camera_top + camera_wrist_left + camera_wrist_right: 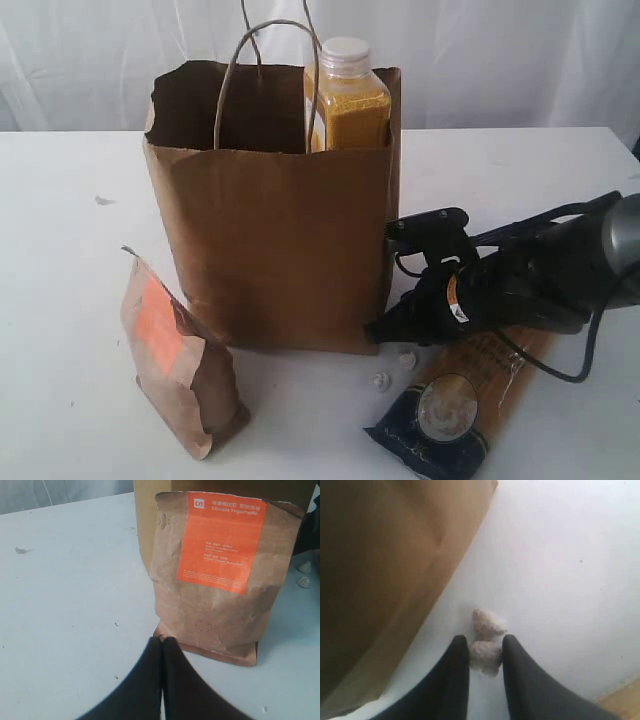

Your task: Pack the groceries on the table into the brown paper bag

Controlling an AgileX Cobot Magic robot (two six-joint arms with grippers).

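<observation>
The brown paper bag (270, 240) stands upright on the white table (60, 300). The bottle of yellow granules pokes out of its right side. The small kraft pouch (175, 350) with orange label stands at the bag's front left. My left gripper (161, 640) is shut and empty, its tips well above the table. The long pasta packet (460, 400) lies front right, partly under my right arm. My right gripper (375, 330) is low by the bag's bottom right corner, slightly open. The can, jar and carton do not show.
Two small white lumps (381, 379) lie on the table beside the pasta packet. One lump (485, 657) shows between my right fingertips (462, 647); I cannot tell if they touch it. The bag wall (380, 570) is close beside that gripper.
</observation>
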